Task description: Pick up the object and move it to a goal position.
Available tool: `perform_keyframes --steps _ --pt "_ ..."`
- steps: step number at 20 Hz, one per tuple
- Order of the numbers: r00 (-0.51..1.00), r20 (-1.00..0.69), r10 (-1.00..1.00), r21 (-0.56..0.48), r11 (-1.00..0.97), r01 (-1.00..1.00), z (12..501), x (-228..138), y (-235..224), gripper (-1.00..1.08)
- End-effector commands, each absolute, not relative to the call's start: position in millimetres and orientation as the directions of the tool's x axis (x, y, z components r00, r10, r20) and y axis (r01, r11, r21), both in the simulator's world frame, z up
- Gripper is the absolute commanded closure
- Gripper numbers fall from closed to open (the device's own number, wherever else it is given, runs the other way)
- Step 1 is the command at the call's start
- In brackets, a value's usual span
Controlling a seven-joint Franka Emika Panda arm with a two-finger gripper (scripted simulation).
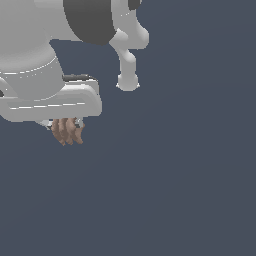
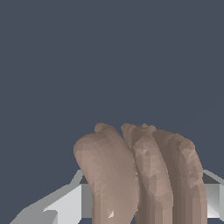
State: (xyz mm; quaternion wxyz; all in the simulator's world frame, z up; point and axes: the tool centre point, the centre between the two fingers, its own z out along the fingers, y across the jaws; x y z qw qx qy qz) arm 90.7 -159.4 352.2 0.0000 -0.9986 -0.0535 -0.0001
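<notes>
Exterior view: I see the white Panda arm (image 1: 45, 60) filling the upper part of the frame toward the exterior view's left, its broad hand body lying roughly level. Beneath that body sits the gripper (image 1: 66, 125), mostly hidden by the hand above it; only slivers of grey finger show at either side of the load. The object (image 1: 67, 131), a small brownish-pink lump with ridged, finger-like lobes, hangs directly under the hand, its lobes pointing downward and slightly toward the exterior view's right. It is far smaller than the hand that carries it. Around and below it I see only the plain dark blue-grey ground (image 1: 175, 190), and I cannot tell whether the object touches that ground or is clear of it.

Wrist view: the object (image 2: 140, 175) fills the near field as three or four rounded lobes side by side, with light grey fingers (image 2: 70, 205) flanking it on both sides and pressed against its flanks. The jaws are clenched on the object, which sits between them. Behind it the same flat dark ground (image 2: 109, 57) extends without features
</notes>
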Motion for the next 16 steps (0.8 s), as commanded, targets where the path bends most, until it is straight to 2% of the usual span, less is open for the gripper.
perform_keyframes --steps 1,16 --pt "0.994 0.0 0.107 0.0 -0.994 0.107 358.7 94.5 -164.3 1.08" --pt "0.994 0.0 0.107 0.0 -0.994 0.107 372.2 103.0 -175.2 1.08"
